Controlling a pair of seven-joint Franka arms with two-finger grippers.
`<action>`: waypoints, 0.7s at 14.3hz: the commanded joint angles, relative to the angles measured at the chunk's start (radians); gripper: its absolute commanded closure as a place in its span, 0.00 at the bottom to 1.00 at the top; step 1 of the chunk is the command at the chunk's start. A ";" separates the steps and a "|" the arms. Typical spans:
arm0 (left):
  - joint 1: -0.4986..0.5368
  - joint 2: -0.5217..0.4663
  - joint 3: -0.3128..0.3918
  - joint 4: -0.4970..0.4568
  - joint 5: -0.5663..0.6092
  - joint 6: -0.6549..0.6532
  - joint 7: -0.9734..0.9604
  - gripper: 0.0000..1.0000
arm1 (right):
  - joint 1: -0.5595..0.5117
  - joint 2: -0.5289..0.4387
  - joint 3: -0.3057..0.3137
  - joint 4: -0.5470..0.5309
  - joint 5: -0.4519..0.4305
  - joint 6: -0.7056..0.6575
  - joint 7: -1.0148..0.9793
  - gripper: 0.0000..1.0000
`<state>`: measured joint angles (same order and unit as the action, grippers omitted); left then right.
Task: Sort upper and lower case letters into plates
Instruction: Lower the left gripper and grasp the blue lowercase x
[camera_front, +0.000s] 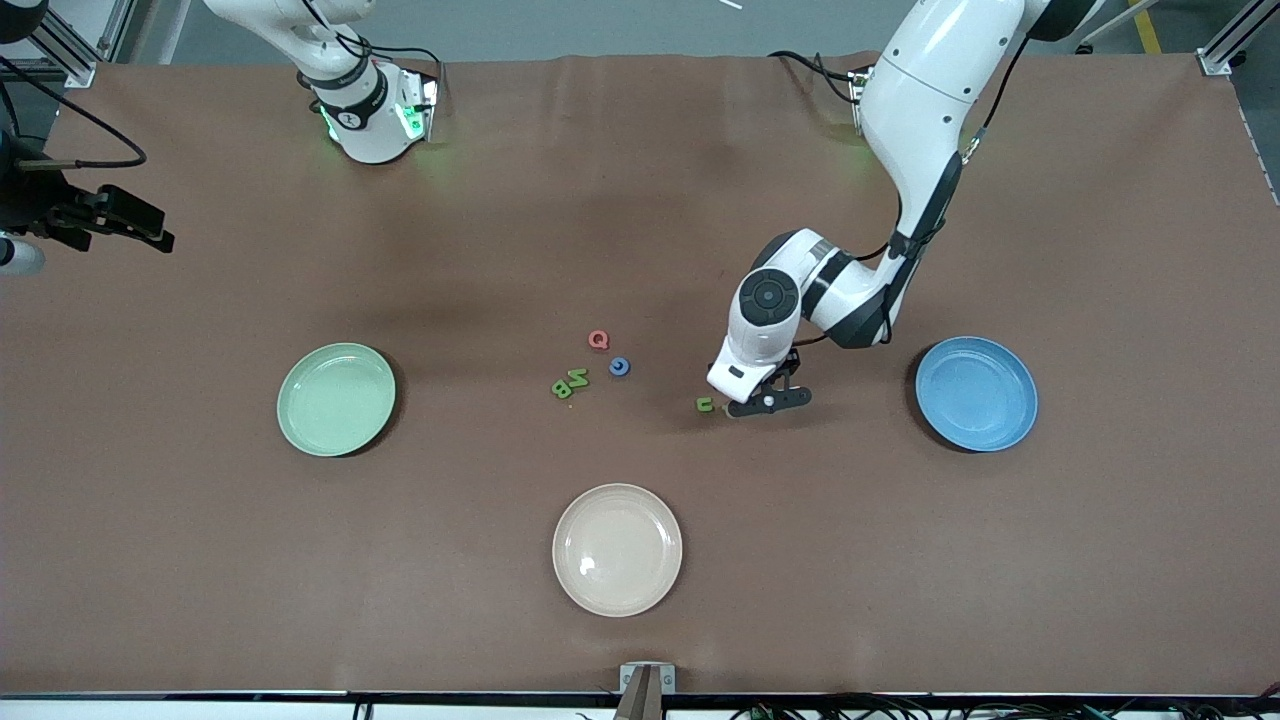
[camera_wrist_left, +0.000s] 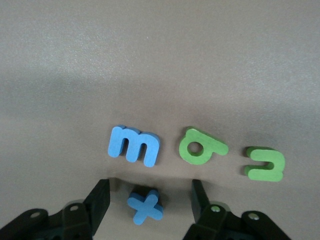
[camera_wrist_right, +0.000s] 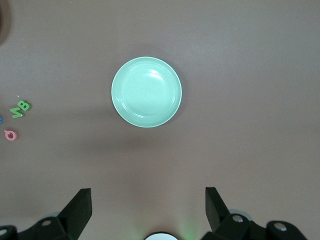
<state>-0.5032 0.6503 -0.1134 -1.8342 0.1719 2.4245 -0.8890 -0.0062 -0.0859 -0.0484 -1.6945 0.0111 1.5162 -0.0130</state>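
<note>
A blue x (camera_wrist_left: 145, 205) lies on the brown table between the fingers of my left gripper (camera_wrist_left: 150, 186), which is open with a gap on either side of the letter. Beside it lie a blue m (camera_wrist_left: 134, 145), a rounded green letter (camera_wrist_left: 202, 147) and a green u (camera_wrist_left: 265, 164). From the front, the left gripper (camera_front: 752, 405) is low over the table beside the green u (camera_front: 705, 404), between the middle letters and the blue plate (camera_front: 976, 393). My right gripper (camera_wrist_right: 147, 195) hangs open and empty high over the table, with the pale green plate (camera_wrist_right: 146, 92) below.
A pink Q (camera_front: 598, 340), a small blue letter (camera_front: 620, 367), a green N (camera_front: 577, 378) and a green B (camera_front: 561, 390) lie mid-table. The pale green plate (camera_front: 336, 399) sits toward the right arm's end. A cream-white plate (camera_front: 617, 549) lies nearer the front camera.
</note>
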 joint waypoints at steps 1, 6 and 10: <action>0.006 -0.017 0.000 -0.023 0.020 -0.005 -0.018 0.36 | -0.006 -0.031 0.005 -0.031 -0.017 0.010 -0.010 0.00; 0.009 -0.035 -0.002 -0.054 0.015 -0.013 -0.053 0.40 | -0.006 -0.029 0.005 -0.031 -0.017 0.010 -0.010 0.00; 0.012 -0.046 -0.003 -0.069 0.014 -0.015 -0.061 0.44 | -0.006 -0.029 0.005 -0.031 -0.017 0.010 -0.010 0.00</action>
<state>-0.4991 0.6326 -0.1139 -1.8574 0.1719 2.4228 -0.9276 -0.0062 -0.0859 -0.0484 -1.6952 0.0109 1.5162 -0.0130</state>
